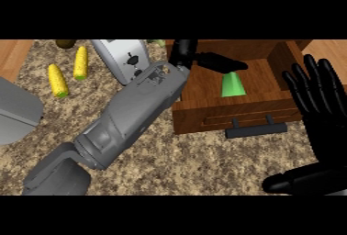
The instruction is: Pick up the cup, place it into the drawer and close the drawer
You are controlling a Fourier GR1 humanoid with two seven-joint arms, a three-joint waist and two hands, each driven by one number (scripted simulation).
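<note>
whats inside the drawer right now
A green cup sits inside the open drawer, on its wooden floor. The left hand reaches over it and hides the cup's top, so whether the fingers touch it cannot be seen.

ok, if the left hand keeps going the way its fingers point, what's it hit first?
Probably the drawer's right inner wall; the left hand points right above the green cup, fingers straight. Depth is unclear.

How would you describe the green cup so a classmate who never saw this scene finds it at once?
Start at the open wooden drawer on the counter's right side. Inside it stands the green cup, under the left hand. It is the only green, cone-shaped thing; the corn cobs lie far left.
</note>
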